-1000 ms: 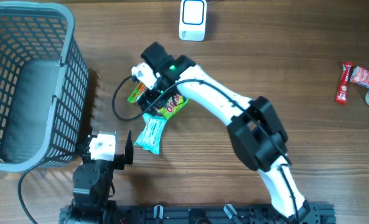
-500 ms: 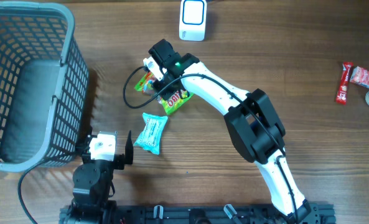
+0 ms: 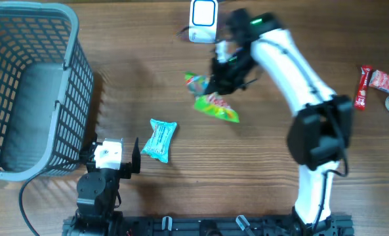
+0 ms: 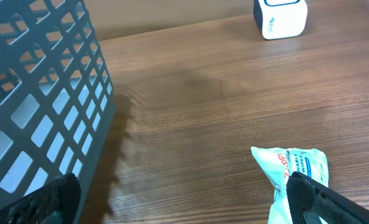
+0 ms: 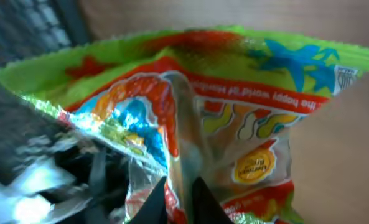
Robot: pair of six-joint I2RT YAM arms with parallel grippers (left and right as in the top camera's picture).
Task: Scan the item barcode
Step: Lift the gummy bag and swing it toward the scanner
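The candy bag (image 3: 215,107) is held clamped in the right gripper (image 3: 222,73), near the scanner (image 3: 203,19) at the far edge of the desk (image 3: 115,78). The left gripper (image 3: 110,157) is observed with jaws wide apart at the near edge, beside the basket (image 3: 76,65) and a blue packet (image 3: 159,139).

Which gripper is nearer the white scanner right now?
Right. The right gripper, gripping the green snack bag, is just beside the white scanner; the left gripper is open far off, next to the basket.
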